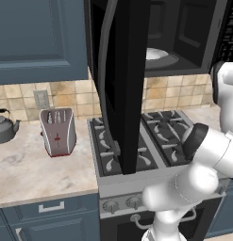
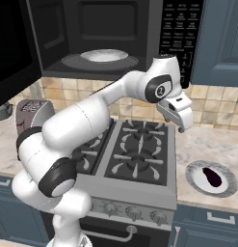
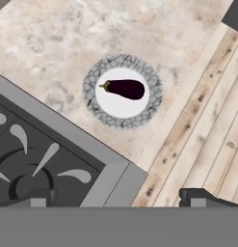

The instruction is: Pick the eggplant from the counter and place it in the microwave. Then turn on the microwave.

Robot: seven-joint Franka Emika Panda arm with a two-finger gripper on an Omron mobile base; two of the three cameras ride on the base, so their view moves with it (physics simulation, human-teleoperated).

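The eggplant (image 2: 212, 177) (image 3: 124, 89), small and dark purple, lies on a round grey-rimmed plate (image 2: 191, 174) (image 3: 91, 99) on the beige counter (image 2: 212, 144) (image 3: 53, 43), right of the stove. My gripper (image 2: 184, 126) (image 3: 118, 200) hangs open, pointing down, well above the counter and up-left of the eggplant, with nothing between its widely spread fingertips (image 3: 41, 197). The black microwave (image 2: 101, 34) (image 1: 184, 33) above the stove stands open, its dark grey turntable (image 2: 103, 55) (image 1: 155, 54) holding a whitish plate. Its keypad (image 2: 180, 29) is just behind my wrist.
The microwave door (image 1: 125, 70) swings out to the left over the gas stove (image 2: 135, 149) (image 1: 137, 141). A silver toaster (image 1: 57, 132) and a kettle (image 1: 4, 126) stand on the left counter. Wooden floor (image 3: 207, 135) lies beyond the counter edge.
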